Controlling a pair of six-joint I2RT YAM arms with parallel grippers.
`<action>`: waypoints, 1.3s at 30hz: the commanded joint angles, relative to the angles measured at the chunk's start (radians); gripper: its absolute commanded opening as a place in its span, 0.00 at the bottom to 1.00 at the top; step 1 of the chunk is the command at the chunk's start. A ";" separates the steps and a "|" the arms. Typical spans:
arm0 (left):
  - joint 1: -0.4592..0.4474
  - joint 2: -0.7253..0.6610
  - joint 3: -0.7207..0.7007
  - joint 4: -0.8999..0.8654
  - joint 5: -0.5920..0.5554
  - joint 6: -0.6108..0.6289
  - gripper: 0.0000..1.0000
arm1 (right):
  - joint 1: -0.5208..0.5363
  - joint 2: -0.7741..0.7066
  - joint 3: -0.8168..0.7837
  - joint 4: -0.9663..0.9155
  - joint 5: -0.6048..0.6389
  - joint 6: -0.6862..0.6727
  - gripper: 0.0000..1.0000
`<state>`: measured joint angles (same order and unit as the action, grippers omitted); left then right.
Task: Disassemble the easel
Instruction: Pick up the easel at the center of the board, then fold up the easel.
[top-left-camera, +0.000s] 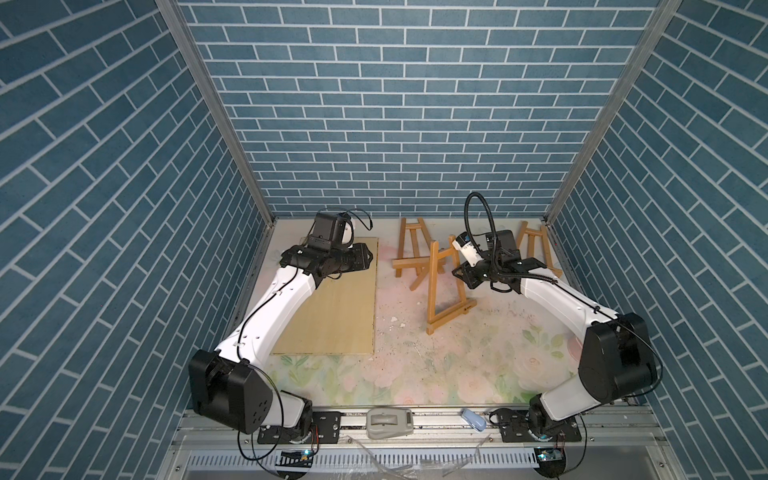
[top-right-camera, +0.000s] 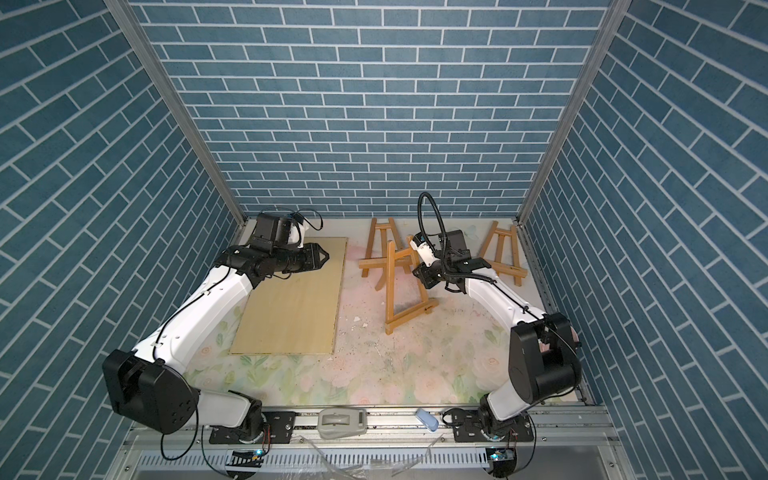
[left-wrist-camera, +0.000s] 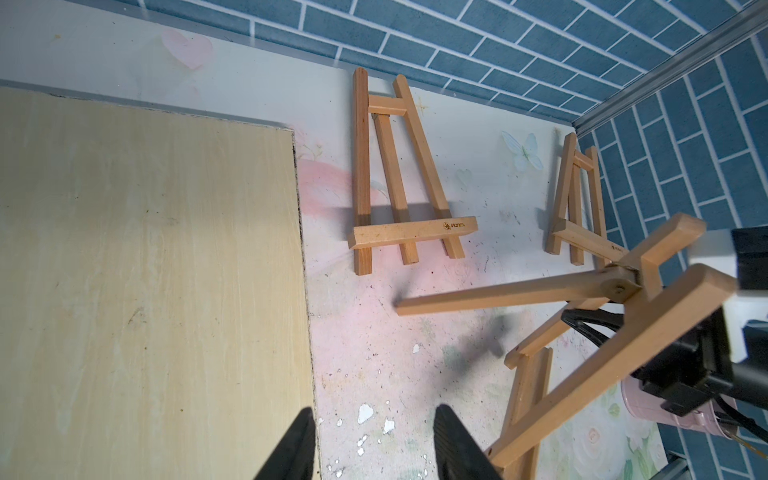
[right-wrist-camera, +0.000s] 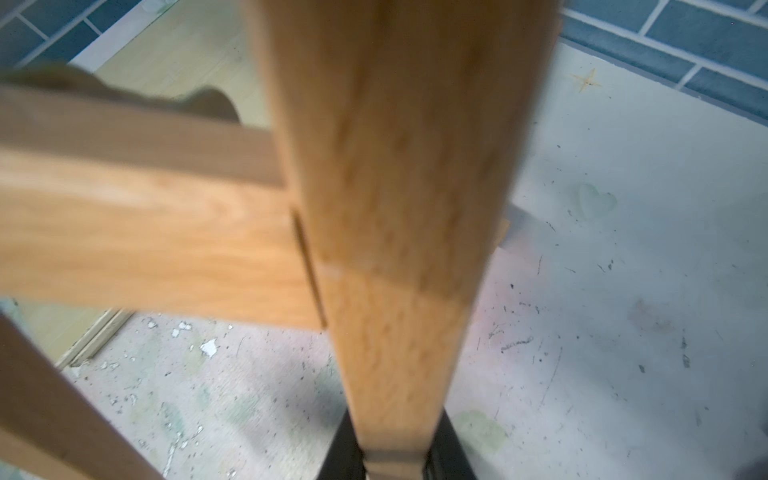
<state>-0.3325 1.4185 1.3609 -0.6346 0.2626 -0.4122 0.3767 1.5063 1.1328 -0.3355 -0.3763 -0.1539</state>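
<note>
On the mat's (top-left-camera: 478, 357) right half, gripping one upright of the standing easel (top-left-camera: 433, 286) with the right gripper (top-left-camera: 456, 272), jaws clenched across the bar, long axis rising steeply; farther left, hovering the left gripper (left-wrist-camera: 374, 440) over the board (top-left-camera: 332, 299), jaws spread, empty, well apart from that easel.

Right wrist view: easel (right-wrist-camera: 399, 208) leg fills frame, blurred, both ends cut by frame edge; right hand (right-wrist-camera: 395, 459) fingers (right-wrist-camera: 451, 453) mostly out of frame. Both top views: its fingertips hidden under own wrist; mark (top-left-camera: 468, 309) on easel ledge too small to read. Flat easel (top-right-camera: 503, 235) at 1 o'clock on worktop (top-left-camera: 478, 353) partly covered by right arm (top-left-camera: 552, 297). Left wrist view: left hand (left-wrist-camera: 374, 415) fingers (left-wrist-camera: 291, 449) cut by edge; pink object (left-wrist-camera: 665, 405) half hidden behind right arm.
</note>
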 joint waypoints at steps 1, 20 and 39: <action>-0.023 0.006 0.046 -0.003 0.012 -0.001 0.47 | 0.000 -0.148 0.030 -0.024 -0.015 0.064 0.12; -0.220 0.356 0.332 0.127 0.150 -0.035 0.47 | 0.008 -0.306 0.205 -0.342 0.142 0.216 0.09; -0.098 0.298 0.394 -0.084 0.091 0.123 0.47 | 0.007 -0.333 0.263 -0.879 0.517 0.321 0.10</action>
<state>-0.4477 1.7393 1.7428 -0.6735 0.3527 -0.3202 0.3813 1.2076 1.3464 -1.1294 0.0929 0.0925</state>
